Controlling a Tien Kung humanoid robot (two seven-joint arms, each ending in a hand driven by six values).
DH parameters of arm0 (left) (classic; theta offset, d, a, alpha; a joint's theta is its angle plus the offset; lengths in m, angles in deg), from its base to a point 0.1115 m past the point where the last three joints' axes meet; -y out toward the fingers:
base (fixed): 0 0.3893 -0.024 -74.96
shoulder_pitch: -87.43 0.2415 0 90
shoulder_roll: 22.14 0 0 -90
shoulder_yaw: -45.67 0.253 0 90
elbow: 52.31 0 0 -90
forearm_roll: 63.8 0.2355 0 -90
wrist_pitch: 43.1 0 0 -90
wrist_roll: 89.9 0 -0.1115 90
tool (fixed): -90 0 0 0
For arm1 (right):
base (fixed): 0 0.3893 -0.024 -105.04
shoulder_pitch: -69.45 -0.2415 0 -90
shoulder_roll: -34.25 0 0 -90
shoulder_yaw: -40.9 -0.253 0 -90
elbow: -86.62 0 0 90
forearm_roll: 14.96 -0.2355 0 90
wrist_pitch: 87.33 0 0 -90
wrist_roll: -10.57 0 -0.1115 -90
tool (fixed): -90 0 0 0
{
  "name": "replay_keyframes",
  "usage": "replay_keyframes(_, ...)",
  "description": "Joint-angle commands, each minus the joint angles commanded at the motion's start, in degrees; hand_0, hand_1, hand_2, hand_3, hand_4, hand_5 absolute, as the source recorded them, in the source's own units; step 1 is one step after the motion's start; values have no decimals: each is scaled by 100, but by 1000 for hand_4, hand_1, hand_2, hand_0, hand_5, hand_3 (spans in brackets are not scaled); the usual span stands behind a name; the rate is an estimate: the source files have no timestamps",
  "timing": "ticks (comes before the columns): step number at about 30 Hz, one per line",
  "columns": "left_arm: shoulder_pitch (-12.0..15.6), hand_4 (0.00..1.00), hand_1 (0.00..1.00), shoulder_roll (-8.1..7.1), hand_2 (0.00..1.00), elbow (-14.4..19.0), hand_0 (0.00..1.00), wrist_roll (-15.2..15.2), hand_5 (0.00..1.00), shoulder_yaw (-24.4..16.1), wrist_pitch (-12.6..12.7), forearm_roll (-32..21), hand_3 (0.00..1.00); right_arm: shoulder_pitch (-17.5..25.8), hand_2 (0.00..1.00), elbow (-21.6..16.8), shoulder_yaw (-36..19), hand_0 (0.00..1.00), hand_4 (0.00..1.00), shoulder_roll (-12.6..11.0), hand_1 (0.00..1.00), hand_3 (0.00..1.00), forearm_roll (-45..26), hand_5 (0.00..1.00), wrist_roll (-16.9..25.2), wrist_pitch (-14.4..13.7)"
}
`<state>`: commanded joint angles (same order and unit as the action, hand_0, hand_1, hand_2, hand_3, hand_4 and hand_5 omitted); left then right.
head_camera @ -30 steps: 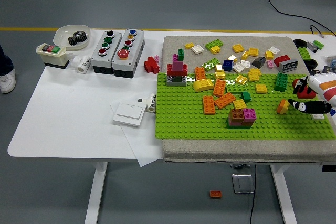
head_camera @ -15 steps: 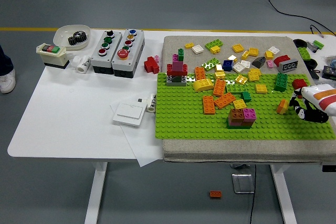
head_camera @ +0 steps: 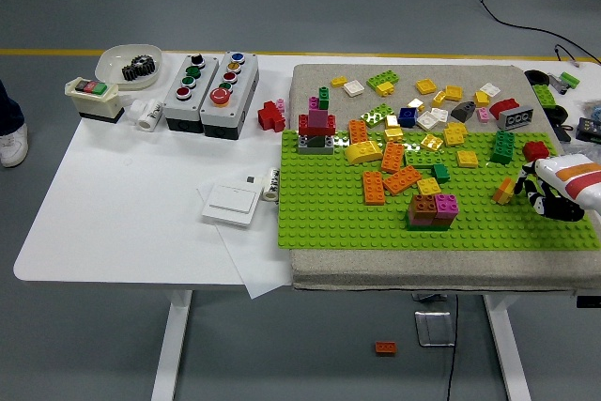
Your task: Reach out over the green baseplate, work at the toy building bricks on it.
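Head view: one green baseplate [head_camera: 319, 218] lies on a grey pad [head_camera: 394, 269] in the right half of the frame, its long axis running left to right, parallel to the table's near edge. One white table [head_camera: 122, 204] carries everything.

On the baseplate stand two built stacks: a red, grey and pink stack topped with a green brick [head_camera: 317, 127] at its upper left corner, and a brown, green and pink stack [head_camera: 432, 210] near the middle of its lower edge. Four loose orange bricks [head_camera: 387, 172] lie flat between them, one with its long axis tilted toward the upper right. One dark green brick [head_camera: 502, 146] stands near the plate's upper right. One small orange brick [head_camera: 505, 191] sits at the plate's right side.

The right hand [head_camera: 554, 190] enters from the right edge, low over the plate's right end, its dark fingers [head_camera: 537, 196] curled, their tips just beside the small orange brick; whether they touch it cannot be told.

More loose bricks, yellow, white, grey and green, are scattered on the pad above the plate.

In the upper left of the frame sit two grey button boxes [head_camera: 208, 84], one white bowl [head_camera: 127, 65] holding one black gear [head_camera: 138, 67], and one red brick [head_camera: 271, 116].
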<state>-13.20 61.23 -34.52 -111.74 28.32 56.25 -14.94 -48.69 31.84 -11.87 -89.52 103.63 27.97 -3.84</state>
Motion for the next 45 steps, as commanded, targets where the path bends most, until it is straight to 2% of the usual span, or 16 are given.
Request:
replay_keyframes(11,-24,658,791,-10,761,3,792,3,667,-18,-41,124,593,-130,131,-95,154,78,248,50,57,527,-52,124,-7,-36)
replay_keyframes(20,-41,658,791,-15,760,3,792,11,666,7,-40,95,593,-242,133,63,191,79,254,126,60,527,7,128,-46,-27)
replay_keyframes(30,-41,658,791,-17,760,1,792,5,667,0,-44,102,593,3,132,-468,43,79,254,7,58,520,72,133,-25,-94)
replay_keyframes(45,-46,657,788,-11,758,0,797,26,666,13,-49,90,593,131,130,-491,-8,81,252,-52,58,501,164,148,-45,-22)
